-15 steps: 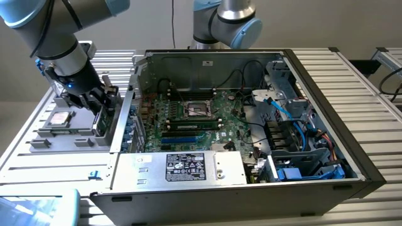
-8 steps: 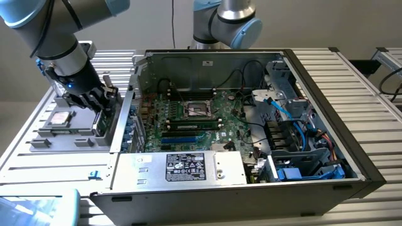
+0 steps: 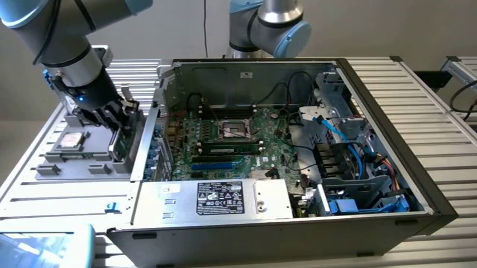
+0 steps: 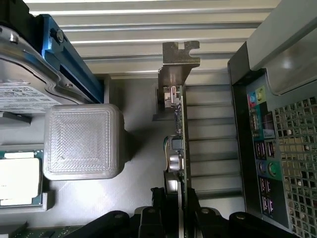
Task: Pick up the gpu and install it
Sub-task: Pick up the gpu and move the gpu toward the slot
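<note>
The gripper (image 4: 176, 197) clasps the gpu (image 4: 177, 129) by its edge (card upright, metal bracket farthest from the fingers) just outside the computer case (image 3: 261, 240), beside its port panel (image 4: 262, 153).

gpu (image 4: 177, 148) bracket (image 4: 176, 62) of dull silvery metal, block (image 4: 81, 141) of ridged grey plastic

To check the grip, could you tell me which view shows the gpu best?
The wrist view: the gpu stands edge-on, bracket visible, clamped by the gripper. In the exterior view the gripper hides most of it.
</note>
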{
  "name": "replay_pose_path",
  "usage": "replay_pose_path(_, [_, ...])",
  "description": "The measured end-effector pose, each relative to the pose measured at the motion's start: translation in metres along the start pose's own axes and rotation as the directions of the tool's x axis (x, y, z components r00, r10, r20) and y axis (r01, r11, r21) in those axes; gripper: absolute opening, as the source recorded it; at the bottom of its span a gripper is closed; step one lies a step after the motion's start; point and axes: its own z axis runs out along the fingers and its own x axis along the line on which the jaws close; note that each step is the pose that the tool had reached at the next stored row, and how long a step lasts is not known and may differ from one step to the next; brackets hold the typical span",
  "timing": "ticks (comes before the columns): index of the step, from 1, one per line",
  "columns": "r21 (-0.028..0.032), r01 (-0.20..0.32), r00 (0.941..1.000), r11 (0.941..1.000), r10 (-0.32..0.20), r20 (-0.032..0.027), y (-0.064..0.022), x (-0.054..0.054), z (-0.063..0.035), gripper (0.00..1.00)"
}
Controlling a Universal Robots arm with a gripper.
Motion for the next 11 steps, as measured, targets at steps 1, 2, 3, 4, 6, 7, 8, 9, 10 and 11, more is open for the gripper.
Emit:
replay_pose_path(1, [-0.0002,0.0,1.0,1.0,0.0,0.0,0.0006,0.0,-0.0042,0.28])
replay_pose_path(2, [-0.0004,0.0,1.0,1.0,0.0,0.0,0.0012,0.0,-0.0086,0.28])
replay_pose_path(3, [-0.0003,0.0,1.0,1.0,0.0,-0.0001,0.0017,-0.001,-0.0131,0.28])
replay_pose_path(4, [-0.0004,0.0,1.0,1.0,0.0,0.0,0.0023,-0.001,-0.0175,0.28])
replay_pose_path(6, [-0.0003,0.0,1.0,1.0,0.0,-0.0001,0.0034,-0.002,-0.0268,0.28])
replay_pose_path(7, [-0.0004,0.0,1.0,1.0,0.0,0.0,0.0039,-0.002,-0.0313,0.28])
replay_pose_path(8, [-0.0004,0.0,1.0,1.0,0.0,0.0,0.0044,-0.002,-0.0356,0.28])
replay_pose_path(9, [-0.0006,0.0,1.0,1.0,0.0,0.0001,0.005,-0.002,-0.0402,0.28])
replay_pose_path(10, [-0.0008,0.0,1.0,1.0,0.0,0.0,0.0056,-0.002,-0.0446,0.28])
replay_pose_path(11, [-0.0008,0.0,1.0,1.0,0.0,0.0,0.0062,-0.002,-0.0491,0.28])
